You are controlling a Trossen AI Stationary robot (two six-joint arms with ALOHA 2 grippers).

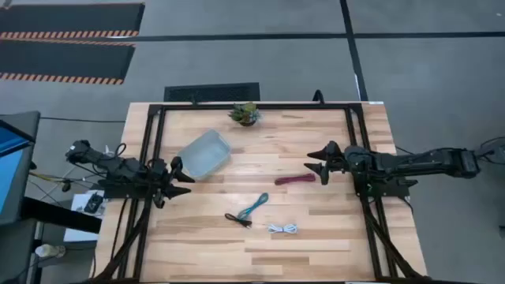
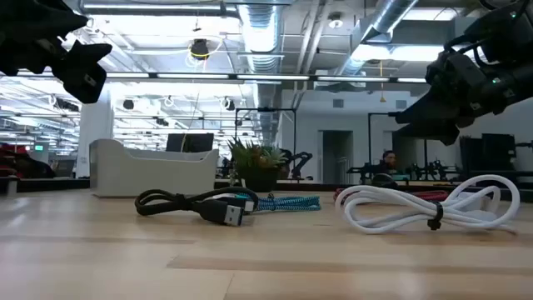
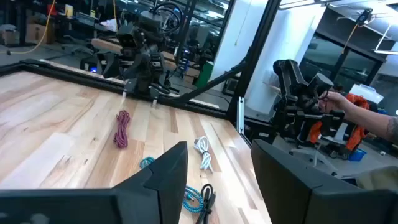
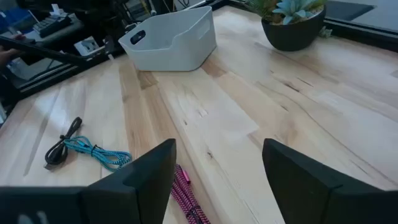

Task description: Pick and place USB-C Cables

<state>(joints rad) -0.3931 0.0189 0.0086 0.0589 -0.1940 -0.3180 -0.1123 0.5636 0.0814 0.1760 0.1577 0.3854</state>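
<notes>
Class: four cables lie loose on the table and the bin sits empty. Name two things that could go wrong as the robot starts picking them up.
1. The black cable and teal cable lie touching, so a grasp on one may drag the other along.
2. The right gripper, fingers open, hangs next to the maroon cable; the bin stands across the table near the left gripper, a long carry on which a thin bundle might slip.

- Right gripper (image 4: pixel 217 180): fingers spread apart above the wooden surface (image 4: pixel 249 118).
- Maroon cable (image 4: pixel 186 196) lies between them.
- Teal cable (image 4: pixel 96 152), black cable (image 4: pixel 62 146), clear bin (image 4: pixel 171 40), potted plant (image 4: pixel 292 22) beyond.
</notes>
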